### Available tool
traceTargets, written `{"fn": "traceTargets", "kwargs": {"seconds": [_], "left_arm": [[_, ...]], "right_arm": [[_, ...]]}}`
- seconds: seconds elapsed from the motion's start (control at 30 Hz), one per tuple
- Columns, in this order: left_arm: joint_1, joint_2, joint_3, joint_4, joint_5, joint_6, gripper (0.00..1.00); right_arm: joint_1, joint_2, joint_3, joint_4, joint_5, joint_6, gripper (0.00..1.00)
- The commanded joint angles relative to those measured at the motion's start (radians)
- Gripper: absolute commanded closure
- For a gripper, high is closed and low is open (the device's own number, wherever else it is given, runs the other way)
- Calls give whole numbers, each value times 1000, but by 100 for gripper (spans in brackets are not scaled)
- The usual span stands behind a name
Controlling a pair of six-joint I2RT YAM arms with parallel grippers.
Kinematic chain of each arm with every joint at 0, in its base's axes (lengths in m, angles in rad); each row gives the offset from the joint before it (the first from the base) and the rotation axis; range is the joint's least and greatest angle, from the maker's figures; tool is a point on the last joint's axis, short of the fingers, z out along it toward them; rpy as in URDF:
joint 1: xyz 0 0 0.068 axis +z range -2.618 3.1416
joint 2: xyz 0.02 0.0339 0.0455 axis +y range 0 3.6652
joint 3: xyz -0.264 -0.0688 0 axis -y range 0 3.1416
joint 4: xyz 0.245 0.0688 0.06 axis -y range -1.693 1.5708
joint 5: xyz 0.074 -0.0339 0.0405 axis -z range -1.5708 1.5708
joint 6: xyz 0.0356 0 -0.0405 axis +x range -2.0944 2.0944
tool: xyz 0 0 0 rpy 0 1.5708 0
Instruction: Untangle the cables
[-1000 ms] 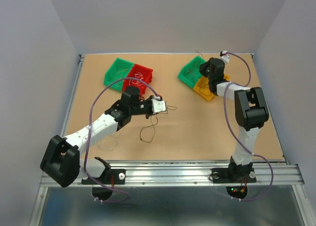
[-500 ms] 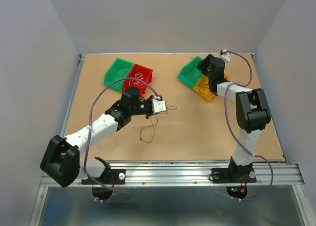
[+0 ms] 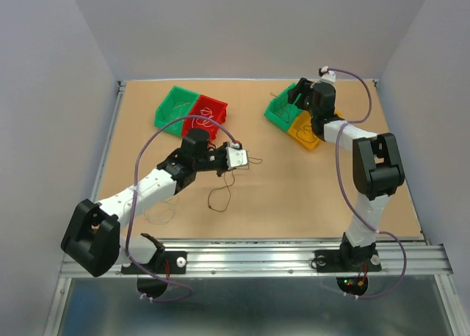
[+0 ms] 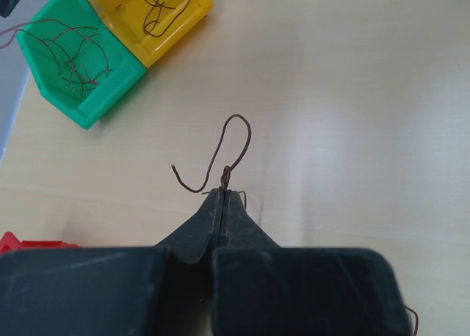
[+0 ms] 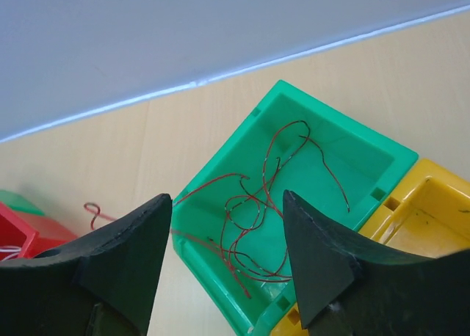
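Left gripper: your left gripper [image 4: 224, 196] is sitting near the middle of the table [image 3: 294, 196], its jaws pressed together and pinching a brown wire [image 4: 236, 134] partway along.
Brown wire: it is rising from the fingertips in a hooked loop, with a short tail curling off toward 9 o'clock in the left wrist view. You cannot tell whether it is touching the table.
Right gripper: your right gripper [image 5: 226, 204] is hovering over the green bin [image 5: 345, 130] at about 1 o'clock on the table, with its jaws spread wide and gripping nothing.
Reddish wires: a tangle of thin reddish wires [image 5: 253, 204] is lying inside that green bin, and one strand is trailing over its rim toward 9 o'clock in the right wrist view.
Reddish curl: a small reddish curl [image 5: 92, 210] is lying on the table outside the bin, farther toward 9 o'clock.
Yellow bin: the yellow bin [image 3: 305, 134] is touching the green bin on its 5 o'clock side and holding one dark curled wire [image 4: 163, 2].
Other bins: a second green bin [image 3: 173, 106] and a red bin [image 3: 208, 114] are sitting side by side, touching, at about 11 o'clock. Pale wires are showing in the red one.
Lower strand: a brown strand [image 3: 219, 196] at 6 o'clock from your left gripper is running up to it, part of the wire it is holding.
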Motion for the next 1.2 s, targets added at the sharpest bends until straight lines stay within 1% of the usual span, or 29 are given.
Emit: {"fn": "traceTargets", "kwargs": {"seconds": [0.0, 0.03, 0.1, 0.13, 0.33, 0.37, 0.4, 0.43, 0.47, 0.5, 0.53, 0.6, 0.63, 0.67, 0.73, 0.77, 0.8, 0.87, 0.93, 0.97, 1.0, 1.03, 1.17], "left_arm": [[-5, -7, 7, 20, 5, 7, 100], [-4, -6, 7, 20, 5, 8, 100], [-5, 3, 13, 21, -6, 4, 100], [-4, 7, 14, 21, -7, 2, 100], [10, 37, 43, 20, -19, -36, 100], [19, 36, 47, 23, -16, -50, 100], [37, 31, 48, 38, -15, -82, 100], [50, 28, 54, 49, -21, -111, 100], [71, 25, 62, 61, -38, -136, 100], [82, 25, 73, 60, -47, -157, 100], [90, 30, 95, 58, -59, -203, 100], [96, 36, 123, 25, -97, -228, 100], [96, 37, 138, 17, -111, -248, 100], [96, 42, 143, 15, -128, -258, 100], [96, 48, 152, 12, -189, -274, 100], [99, 51, 158, 12, -203, -280, 100], [102, 57, 160, 14, -219, -286, 100], [110, 63, 163, 14, -216, -288, 100], [113, 62, 163, 17, -232, -295, 100], [117, 60, 163, 24, -258, -298, 100], [120, 59, 162, 29, -272, -305, 100], [125, 56, 160, 35, -283, -318, 100], [172, 34, 155, 58, -299, -355, 100]], "right_arm": [[20, -57, 36, 57, -45, -63, 29], [24, -65, 30, 65, -51, -70, 25], [36, -83, 22, 75, -65, -98, 24], [40, -85, 24, 77, -115, -110, 20], [47, -48, 64, 57, -347, -219, 18], [47, -39, 77, 37, -357, -234, 18], [47, -11, 96, -28, -375, -260, 19], [49, 3, 151, -77, -418, -273, 21], [59, 16, 169, -152, -426, -284, 21], [72, 24, 177, -176, -411, -287, 21], [87, 23, 174, -197, -385, -290, 21], [153, 1, 138, -207, -296, -299, 19], [177, -15, 125, -210, -174, -290, 16], [197, -19, 114, -216, -123, -276, 14], [237, -25, 93, -239, -17, -174, 13], [242, -29, 79, -239, 61, -123, 13], [253, -34, 50, -237, 95, -33, 13], [274, -39, 15, -209, 180, 88, 11], [294, -45, -45, -176, 238, 161, 10], [317, -46, -62, -135, 293, 204, 9], [328, -43, -79, -124, 322, 227, 8], [336, -43, -94, -124, 390, 259, 7], [357, -25, -133, -92, 485, 397, 7]]}}
